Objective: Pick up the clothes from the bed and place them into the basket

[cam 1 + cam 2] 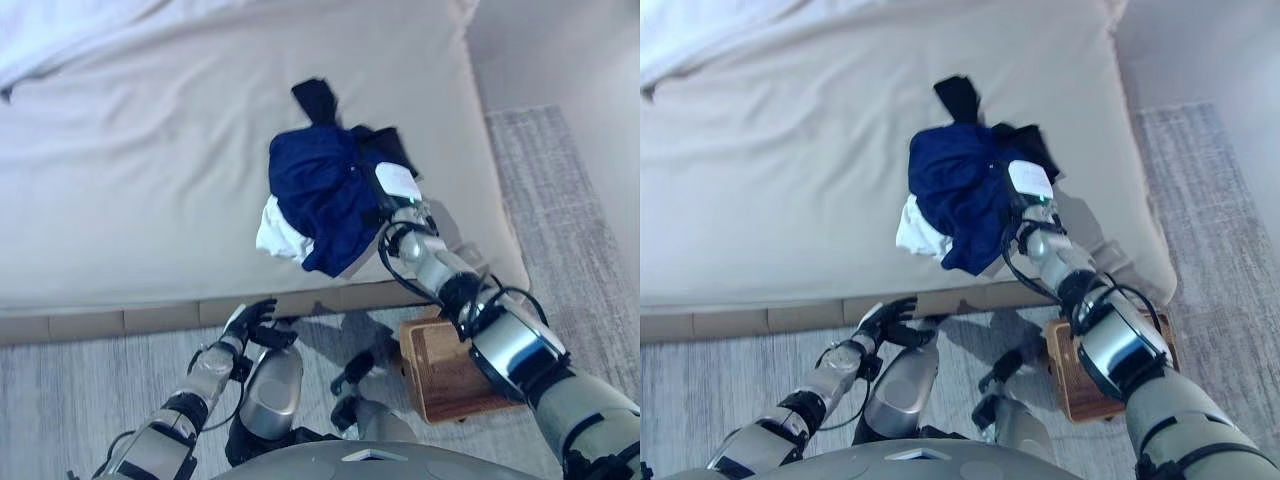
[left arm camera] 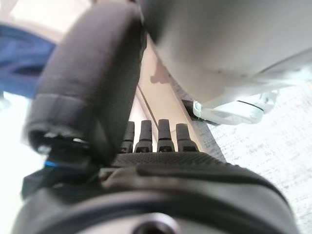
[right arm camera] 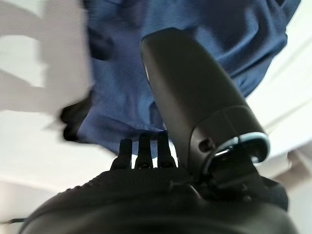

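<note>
A: What about the container?

B: A brown woven basket with a square rim sits on the floor at the lower right of the left eye view, just beside the bed's front edge. The right arm crosses over it, so only part of its inside shows, and that part holds no clothing.

A: Where are the clothes, then?

B: Just above the frame's centre. A bunched dark navy blue garment lies under the right hand, with a white piece of cloth at its lower left and a black piece of cloth showing at its top and right side. The bundle is on the bed, near its front edge.

A: Has the right hand gripped it?

B: I cannot tell. In the right wrist view the fingers reach up against the blue fabric, and their tips are visible in front of it.

A: And the left hand?

B: The left hand hangs low at the lower left of centre, in front of the bed's edge, with its fingers spread open, holding nothing.

A: The surface and the room?

B: A wide bed with a smooth beige cover fills the upper part of the frame, a rumpled white sheet lies in the upper left corner, and a grey textured carpet covers the floor along the right and bottom.
</note>
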### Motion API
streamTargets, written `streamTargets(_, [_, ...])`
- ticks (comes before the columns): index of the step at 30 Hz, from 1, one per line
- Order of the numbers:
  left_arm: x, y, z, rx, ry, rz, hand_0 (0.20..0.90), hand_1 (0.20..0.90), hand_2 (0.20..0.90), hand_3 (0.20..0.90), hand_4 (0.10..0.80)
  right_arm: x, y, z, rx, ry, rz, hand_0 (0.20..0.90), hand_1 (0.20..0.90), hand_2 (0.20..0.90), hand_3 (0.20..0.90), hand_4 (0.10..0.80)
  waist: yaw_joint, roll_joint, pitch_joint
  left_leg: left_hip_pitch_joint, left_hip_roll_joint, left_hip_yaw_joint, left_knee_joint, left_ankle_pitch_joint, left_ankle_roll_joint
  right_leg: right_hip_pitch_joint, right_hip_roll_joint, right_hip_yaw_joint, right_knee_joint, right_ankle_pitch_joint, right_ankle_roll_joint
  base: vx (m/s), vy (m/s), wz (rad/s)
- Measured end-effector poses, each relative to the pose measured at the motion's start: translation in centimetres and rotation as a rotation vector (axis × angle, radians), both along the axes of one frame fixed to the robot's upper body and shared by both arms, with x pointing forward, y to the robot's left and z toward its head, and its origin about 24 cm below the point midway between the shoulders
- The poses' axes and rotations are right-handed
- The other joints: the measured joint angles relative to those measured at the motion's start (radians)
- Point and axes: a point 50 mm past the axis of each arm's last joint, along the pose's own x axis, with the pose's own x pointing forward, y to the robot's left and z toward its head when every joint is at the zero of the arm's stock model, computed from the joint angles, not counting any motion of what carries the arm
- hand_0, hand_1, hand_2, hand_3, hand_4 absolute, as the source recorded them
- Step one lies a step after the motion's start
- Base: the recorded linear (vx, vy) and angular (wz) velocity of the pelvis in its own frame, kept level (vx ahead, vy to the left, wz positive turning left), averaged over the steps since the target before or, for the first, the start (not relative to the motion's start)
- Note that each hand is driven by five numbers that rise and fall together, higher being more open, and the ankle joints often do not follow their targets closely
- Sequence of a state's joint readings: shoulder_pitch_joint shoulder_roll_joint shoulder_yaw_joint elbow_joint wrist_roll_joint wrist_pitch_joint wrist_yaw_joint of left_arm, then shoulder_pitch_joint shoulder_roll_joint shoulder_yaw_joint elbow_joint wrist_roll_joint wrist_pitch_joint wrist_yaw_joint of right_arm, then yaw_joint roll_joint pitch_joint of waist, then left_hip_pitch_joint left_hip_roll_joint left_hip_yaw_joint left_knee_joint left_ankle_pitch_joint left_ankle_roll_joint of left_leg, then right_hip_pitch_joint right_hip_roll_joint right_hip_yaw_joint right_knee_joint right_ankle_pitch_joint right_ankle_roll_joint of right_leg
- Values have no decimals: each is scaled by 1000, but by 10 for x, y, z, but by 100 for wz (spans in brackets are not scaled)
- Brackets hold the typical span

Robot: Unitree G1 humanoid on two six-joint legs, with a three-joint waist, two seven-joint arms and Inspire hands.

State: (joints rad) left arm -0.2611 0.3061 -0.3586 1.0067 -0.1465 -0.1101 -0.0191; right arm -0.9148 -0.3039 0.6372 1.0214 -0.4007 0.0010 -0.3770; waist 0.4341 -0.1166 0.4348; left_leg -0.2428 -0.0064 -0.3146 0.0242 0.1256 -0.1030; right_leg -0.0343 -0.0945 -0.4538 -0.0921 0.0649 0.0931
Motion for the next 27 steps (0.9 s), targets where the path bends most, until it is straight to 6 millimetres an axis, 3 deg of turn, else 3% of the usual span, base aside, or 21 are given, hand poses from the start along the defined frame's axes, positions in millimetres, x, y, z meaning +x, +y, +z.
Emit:
streamTargets(2, [2, 20, 5, 56, -8, 19, 900, 900, 900, 900, 800, 8, -2, 14, 18, -18, -33, 900, 900, 900, 900, 800, 16, -21, 33, -23, -10, -7, 24, -7, -9, -8, -5, -8, 2, 0, 0, -9, 52, 16])
streamTargets(7, [-12, 52, 2, 142, 51, 66, 900, 900, 900, 900, 800, 21, -21, 36, 29, -1, -145, 900, 900, 900, 900, 800, 34, -26, 73, -101, -28, -20, 81, -26, -28, -64, -19, -24, 32, 0, 0, -46, 67, 9])
streamTargets(10, [-14, 54, 2, 141, 47, 70, 900, 900, 900, 900, 800, 28, -32, 57, -4, -4, -206, 900, 900, 900, 900, 800, 51, -26, 73, -200, -26, -29, 132, -57, -24, -164, -33, -23, 87, -9, 6, 13, -17, -2])
streamTargets(11, [-14, 52, 2, 138, 45, 62, 900, 900, 900, 900, 800, 29, -34, 60, -12, -3, -227, 498, 498, 498, 431, 331, 51, -26, 73, -221, -30, -29, 139, -51, -22, -186, -30, -24, 104, -9, 7, -53, 1, 5])
streamTargets(12, [-11, 49, 5, 125, 20, 53, 900, 900, 900, 900, 800, 31, -38, 66, -25, 5, -259, 300, 300, 300, 200, 100, 56, -27, 73, -253, -31, -34, 158, -56, -14, -220, -37, -25, 133, -20, 5, -68, -2, 7])
streamTargets(16, [4, 34, 19, 68, -76, 16, 900, 900, 900, 900, 800, 35, -41, 89, -24, -33, -326, 300, 300, 300, 200, 100, 60, -26, 73, -310, -42, -40, 204, -60, -9, -272, -51, -24, 169, -25, 6, -77, -6, 0])
streamTargets(20, [17, 25, 30, 37, -141, 1, 900, 900, 900, 900, 800, 34, -44, 101, 103, -153, -359, 300, 300, 300, 200, 100, 52, -26, 73, -331, -46, -36, 222, -61, -6, -296, -55, -13, 185, -25, 6, -32, -71, -6])
streamTargets(23, [15, 29, 28, 59, -125, 22, 900, 900, 900, 900, 800, 32, -31, 111, 202, -294, -299, 300, 300, 300, 200, 100, 40, -27, 72, -329, -42, -14, 241, -68, 4, -305, -54, 20, 192, -25, 6, -73, -65, -22])
streamTargets(25, [7, 39, 20, 112, -67, 51, 900, 900, 900, 900, 800, 20, -4, 132, 295, -450, -145, 300, 300, 300, 200, 100, 14, -35, 76, -320, -31, 29, 257, -68, 14, -304, -46, 64, 188, -14, 1, -144, -1, -48])
streamTargets(27, [0, 45, 14, 144, -25, 64, 900, 900, 900, 900, 800, 10, 11, 144, 342, -527, -66, 300, 300, 300, 200, 100, -9, -41, 79, -290, -22, 67, 256, -73, 21, -287, -37, 104, 178, -5, -2, -17, -7, -56])
